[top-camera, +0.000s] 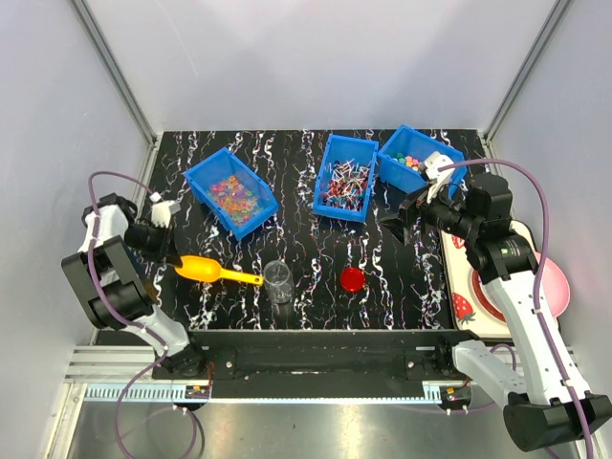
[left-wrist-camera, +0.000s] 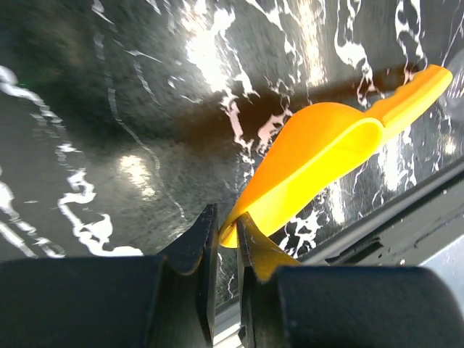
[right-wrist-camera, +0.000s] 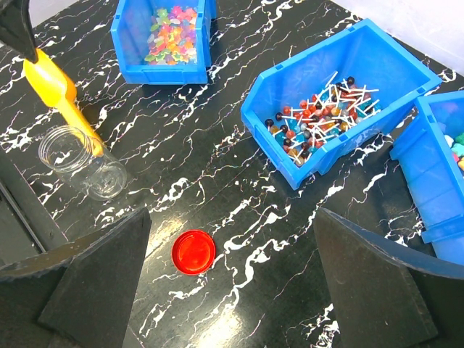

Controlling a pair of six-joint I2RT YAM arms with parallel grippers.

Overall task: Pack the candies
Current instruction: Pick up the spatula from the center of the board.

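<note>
The left arm [top-camera: 115,282] and the right arm [top-camera: 521,292] were built alike, alternating smooth white link shells with bulky, rounded black joint housings. A thin purple cable [top-camera: 113,174] ran along the left one, and a second purple cable [top-camera: 543,206] ran along the right. A small white camera housing [top-camera: 438,168] sat at the right wrist, and another white housing [top-camera: 163,207] sat at the left. The left tool [left-wrist-camera: 226,233] had two matte black prongs tapering to thin, wedge-like tips on blocky black bodies. The right tool [right-wrist-camera: 232,279] showed broad, flat black fingers [right-wrist-camera: 94,279] with angular edges and a dull, grainy finish.
</note>
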